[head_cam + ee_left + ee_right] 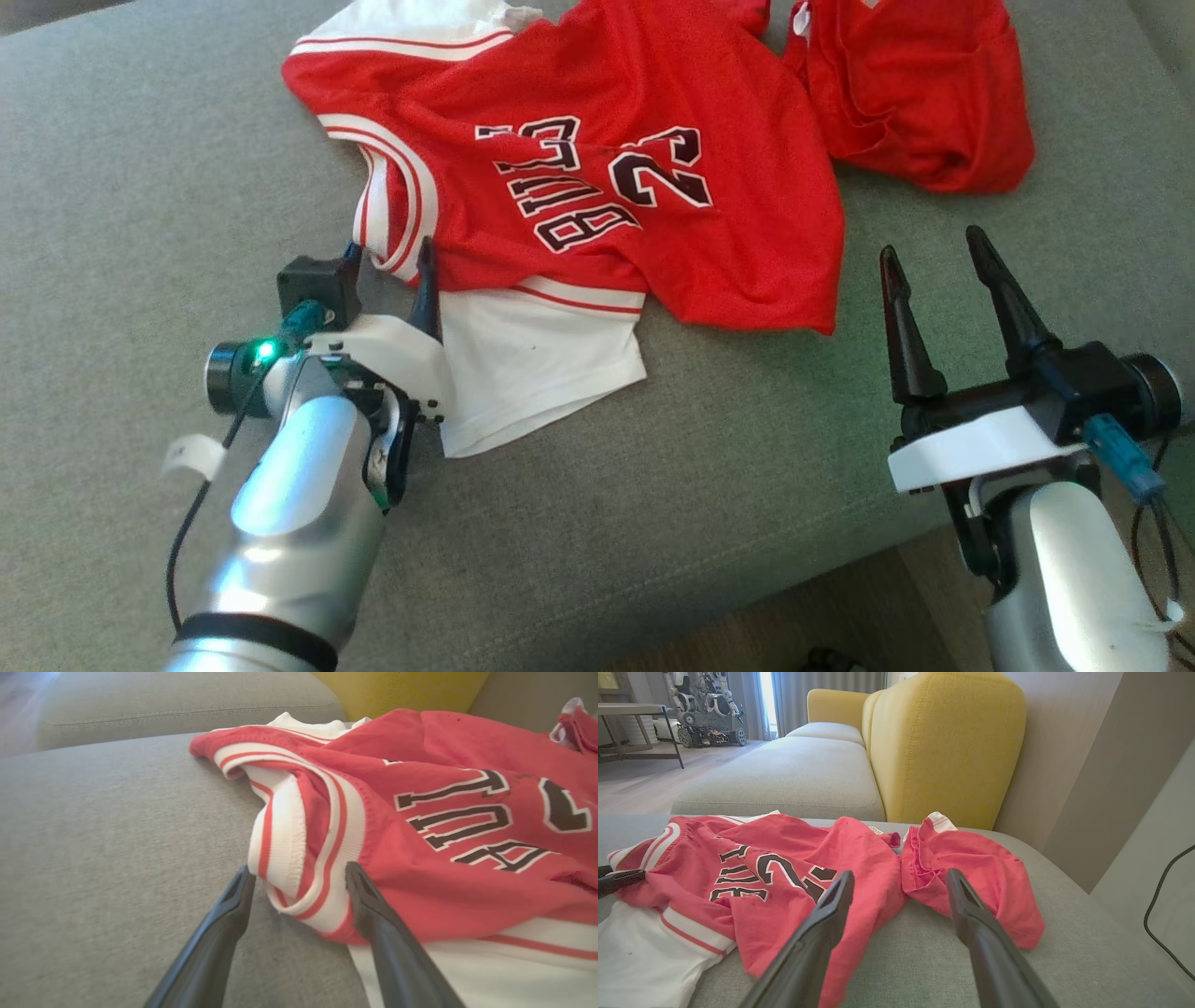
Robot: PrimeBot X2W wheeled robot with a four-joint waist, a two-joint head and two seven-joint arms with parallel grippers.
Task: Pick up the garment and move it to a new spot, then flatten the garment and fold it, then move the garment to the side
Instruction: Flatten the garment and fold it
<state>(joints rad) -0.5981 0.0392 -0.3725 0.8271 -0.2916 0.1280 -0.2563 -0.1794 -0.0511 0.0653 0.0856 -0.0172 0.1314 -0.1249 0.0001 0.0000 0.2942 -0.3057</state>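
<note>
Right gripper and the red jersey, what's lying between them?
Nothing but bare grey cushion. In the head view, the right gripper stands open beside the jersey, apart from its hem.

I have bare grey sofa seat (131, 187) open from 9 to 10 o'clock of the red jersey (607, 187) and around my right gripper (929, 241). At 2 to 3 o'clock the red shorts (915, 93) crowd the jersey, and the yellow backrest (943, 746) walls off 12 o'clock.
</note>
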